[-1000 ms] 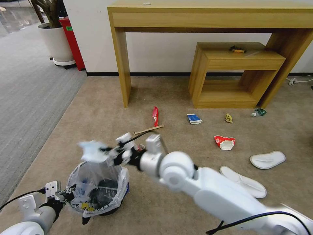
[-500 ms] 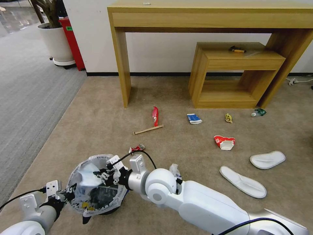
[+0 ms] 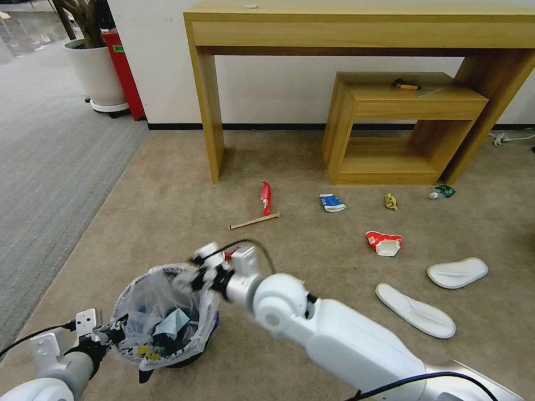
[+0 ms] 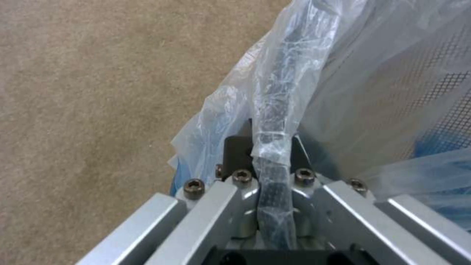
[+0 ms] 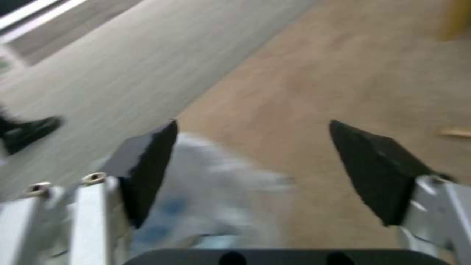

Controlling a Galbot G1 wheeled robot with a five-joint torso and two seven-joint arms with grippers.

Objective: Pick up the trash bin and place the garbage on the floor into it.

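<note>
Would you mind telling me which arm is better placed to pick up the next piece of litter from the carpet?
The right, probably. The right gripper is open and empty beside the trash bin, near the crushed can, while the left gripper is clamped on the bin's rim.

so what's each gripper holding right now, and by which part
The left gripper is shut on the trash bin, pinching its bag-covered rim. The right gripper is open above the bin, holding nothing.

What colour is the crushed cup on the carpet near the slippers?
Red and white, seen best in the head view: the crushed cup.
</note>
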